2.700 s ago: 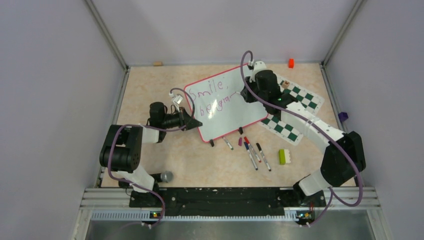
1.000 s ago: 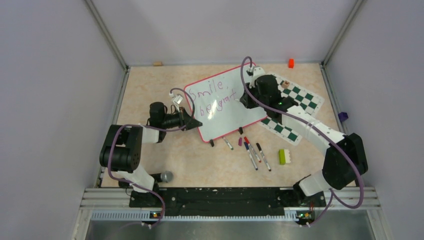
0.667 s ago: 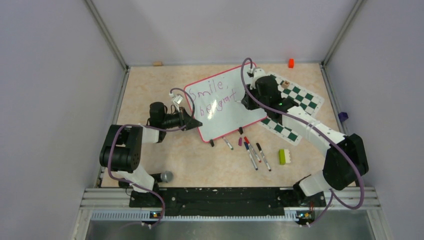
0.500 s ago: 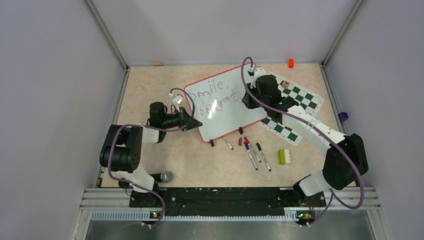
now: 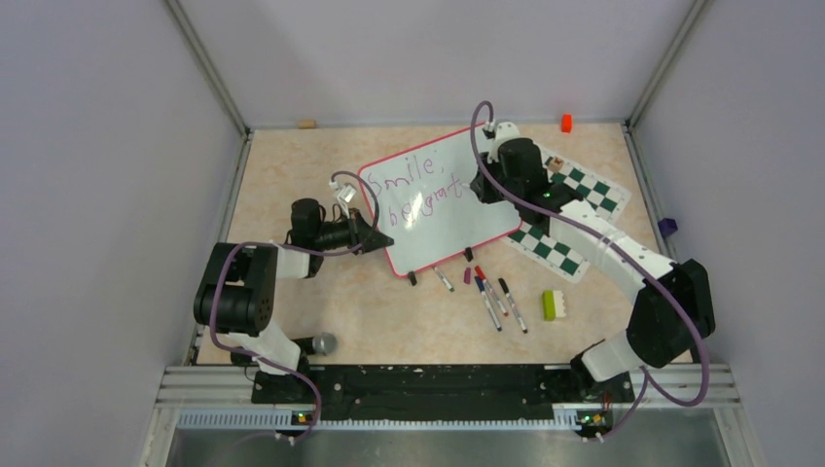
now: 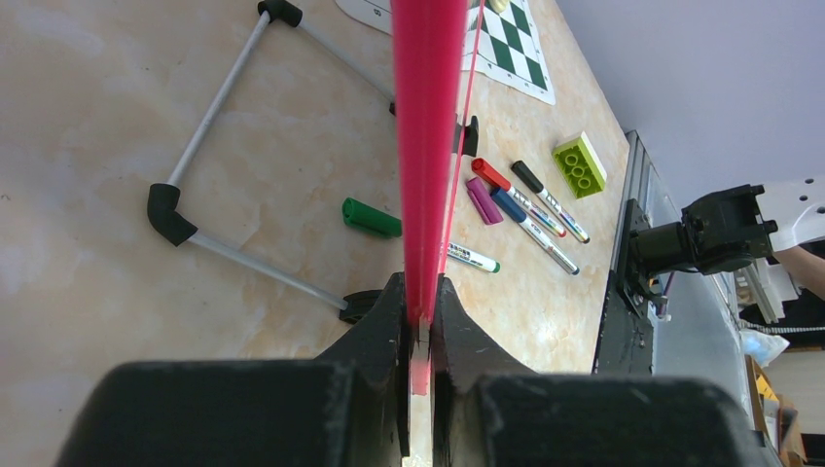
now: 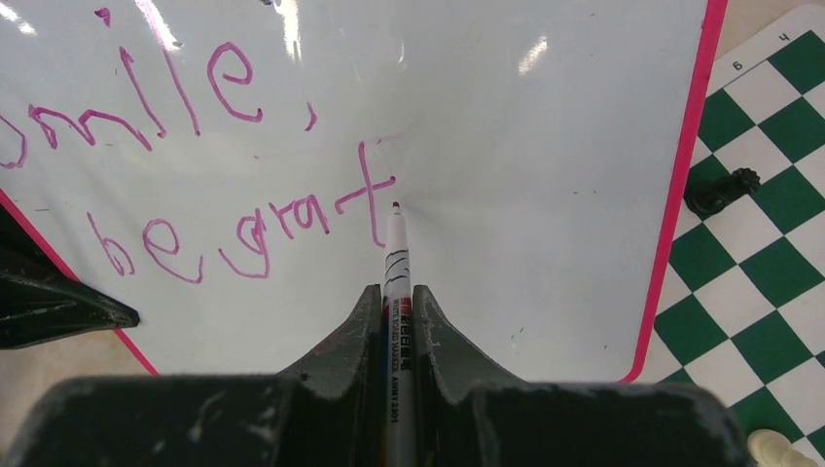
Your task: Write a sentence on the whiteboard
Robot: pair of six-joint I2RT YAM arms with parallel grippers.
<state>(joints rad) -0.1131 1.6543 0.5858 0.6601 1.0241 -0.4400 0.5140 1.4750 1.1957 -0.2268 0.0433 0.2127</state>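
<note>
- Top view: the whiteboard (image 5: 457, 219) lies askew in the middle of the tabletop (image 5: 282, 170), its near right corner lapping over a green-and-white chess mat (image 5: 603, 195).
- The sentence (image 5: 416, 190) runs in two purple lines across the board's far left part, "Smile," above "be grat".
- The left jaws meet the board's near left edge; the right jaws hang over the board's right part, at the end of the second line.
- Loose markers (image 5: 494, 297) lie just off the board's near edge, with a green brick (image 5: 554, 305) beside them. An orange block (image 5: 565, 123) sits near the far wall.
- Left wrist view: the left jaws are pinched narrow on the board's red-pink rim, seen edge-on and running straight away from the camera.
- A green cap (image 6: 371, 218) lies on the tabletop by that rim. A frame of grey rods (image 6: 219, 97) with black corner pieces lies to the left.
- Right wrist view: the right jaws are clamped on a white marker (image 7: 397, 292) that points up the middle of the picture.
- Its tip sits just right of the crossbar of the "t"; whether it touches the board I cannot tell.
- A black chess piece (image 7: 720, 192) stands on the mat just beyond the board's right rim.
</note>
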